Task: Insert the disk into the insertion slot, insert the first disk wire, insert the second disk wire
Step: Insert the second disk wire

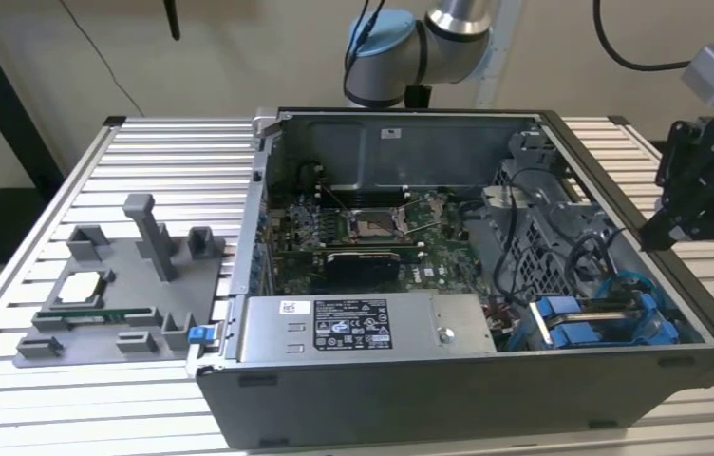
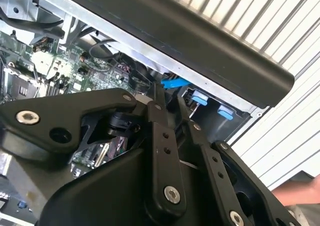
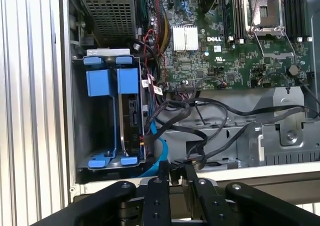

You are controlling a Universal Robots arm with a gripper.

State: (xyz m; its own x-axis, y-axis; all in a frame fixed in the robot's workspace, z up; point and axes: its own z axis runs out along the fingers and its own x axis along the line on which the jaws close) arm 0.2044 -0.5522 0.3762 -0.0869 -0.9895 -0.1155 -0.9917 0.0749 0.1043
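Gripper (image 1: 661,233) hanging over the case wall (image 1: 712,313) on the exterior view's right. In both wrist views its black fingers (image 3: 159,188) are drawn close together, with nothing I can make out pinched between them. Just beyond the tips a blue wire (image 3: 161,153) curves past the end of the bay, with black cables (image 3: 200,111) tangled beside it. Past those sits the insertion slot (image 3: 76,111), grey walls and blue tabs. The disk (image 3: 133,123) stands on edge inside it in its blue carrier, seated by my reading, so the wires look like the business in hand. Further out lie the motherboard (image 3: 215,56) and the grey power-supply box (image 1: 357,328). The danger here? That cable knot. A descent through it could snag a black lead or drag the blue wire off line. A connector offered at a slant could jam or bend against the disk's port. The case rim is close under the fingers too, and a low pass could clip it.
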